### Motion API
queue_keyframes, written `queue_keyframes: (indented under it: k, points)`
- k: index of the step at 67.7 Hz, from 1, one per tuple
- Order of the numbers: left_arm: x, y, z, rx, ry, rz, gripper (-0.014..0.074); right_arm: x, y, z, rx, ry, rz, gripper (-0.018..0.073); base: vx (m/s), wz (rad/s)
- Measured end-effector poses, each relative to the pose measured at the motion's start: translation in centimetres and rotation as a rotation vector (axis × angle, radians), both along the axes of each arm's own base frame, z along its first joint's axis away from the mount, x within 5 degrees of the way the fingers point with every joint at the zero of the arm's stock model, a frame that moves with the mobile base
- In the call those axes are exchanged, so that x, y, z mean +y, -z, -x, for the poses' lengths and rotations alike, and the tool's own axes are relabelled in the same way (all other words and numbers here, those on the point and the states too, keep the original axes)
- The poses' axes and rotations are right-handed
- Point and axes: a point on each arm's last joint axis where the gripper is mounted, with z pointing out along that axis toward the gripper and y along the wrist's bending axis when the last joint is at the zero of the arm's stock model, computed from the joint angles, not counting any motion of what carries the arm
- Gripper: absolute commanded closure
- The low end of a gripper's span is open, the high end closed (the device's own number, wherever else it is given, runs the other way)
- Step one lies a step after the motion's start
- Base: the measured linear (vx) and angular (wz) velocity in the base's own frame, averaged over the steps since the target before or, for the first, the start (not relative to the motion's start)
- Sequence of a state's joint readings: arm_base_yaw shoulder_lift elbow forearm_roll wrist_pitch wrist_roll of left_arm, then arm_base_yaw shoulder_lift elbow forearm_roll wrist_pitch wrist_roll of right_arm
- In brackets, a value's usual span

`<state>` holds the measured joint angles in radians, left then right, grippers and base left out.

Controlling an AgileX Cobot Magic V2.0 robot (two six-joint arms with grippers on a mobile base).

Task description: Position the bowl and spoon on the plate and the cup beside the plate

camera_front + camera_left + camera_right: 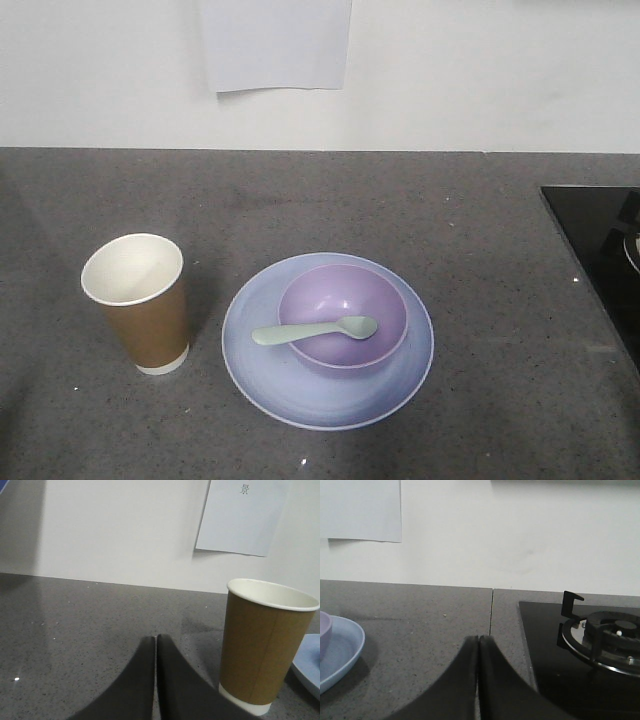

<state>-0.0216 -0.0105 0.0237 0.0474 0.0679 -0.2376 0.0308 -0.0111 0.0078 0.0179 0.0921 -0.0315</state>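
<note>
Both arms' jaws are pressed together, holding nothing. Bowl (342, 318) and spoon (315, 331) sit on the plate (327, 400), cup (136, 303) just beside; the task looks finished.

A kitchen. A dark grey speckled stone desk (400, 200) runs along a plain white wall (480, 70). Set into it at the right is a black glass gas hob (580, 650) with a round burner and black pan support (607, 635). A white sheet of paper (275, 42) hangs on the wall.
</note>
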Motion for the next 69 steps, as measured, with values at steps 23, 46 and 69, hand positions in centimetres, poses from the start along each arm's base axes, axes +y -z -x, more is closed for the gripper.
queue_keyframes:
  k: [23, 46, 69]
  points:
    - [0.0, 0.0, 0.0, 0.0, 0.0, 0.0, 0.0603, 0.0, 0.03, -0.07, -0.049, 0.0, -0.034, 0.057, 0.0, 0.0]
    - [0.0, 0.0, 0.0, 0.0, 0.0, 0.0, 0.0603, 0.0, -0.01, -0.07, -0.053, -0.001, -0.046, 0.057, 0.0, 0.0]
    - [0.0, 0.0, 0.0, 0.0, 0.0, 0.0, 0.0603, 0.0, -0.02, -0.07, -0.054, -0.001, -0.046, 0.057, 0.0, 0.0]
